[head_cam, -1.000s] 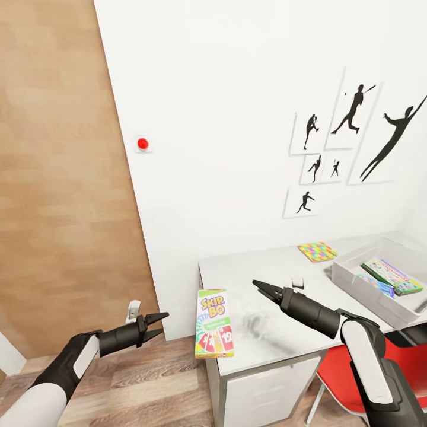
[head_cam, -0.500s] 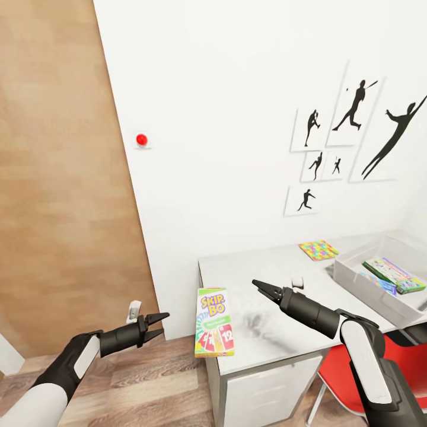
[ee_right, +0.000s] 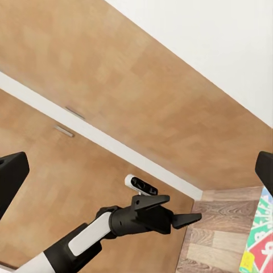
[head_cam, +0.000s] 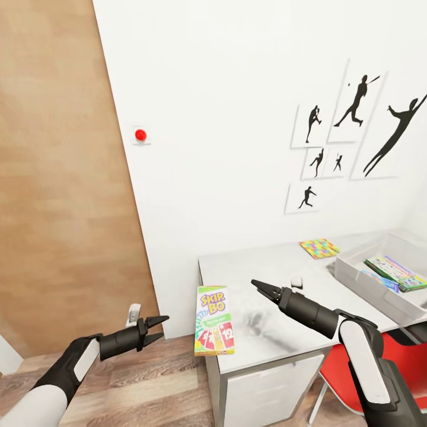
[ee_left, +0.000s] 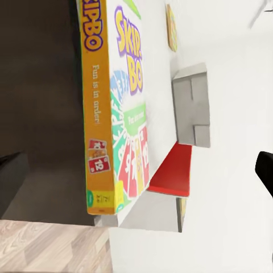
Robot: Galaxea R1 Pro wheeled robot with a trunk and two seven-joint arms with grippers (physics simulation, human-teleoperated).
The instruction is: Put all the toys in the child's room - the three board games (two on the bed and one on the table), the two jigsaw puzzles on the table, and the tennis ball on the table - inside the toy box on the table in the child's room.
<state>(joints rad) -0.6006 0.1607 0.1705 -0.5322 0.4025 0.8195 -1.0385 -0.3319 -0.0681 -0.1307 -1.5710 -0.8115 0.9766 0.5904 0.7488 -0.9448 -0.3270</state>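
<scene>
- Head view: the toy box [head_cam: 356, 279] on the grey counter [head_cam: 267, 267] already holds at least two flat boxes. A Skip-Bo board game [head_cam: 213, 321] lies at the counter's near corner, overhanging the edge, and a colourful jigsaw puzzle [head_cam: 318, 248] lies by the wall; both are judged still to be packed. The left gripper [head_cam: 155, 330] is seen apart and empty over the wooden floor [head_cam: 154, 385]; the right gripper [head_cam: 263, 289], also apart, holds nothing.
- Left wrist view: the Skip-Bo box is shown close, beside a red chair [ee_left: 170, 170].
- Right wrist view: a wood-panelled wall [ee_right: 114, 85] is faced.
</scene>
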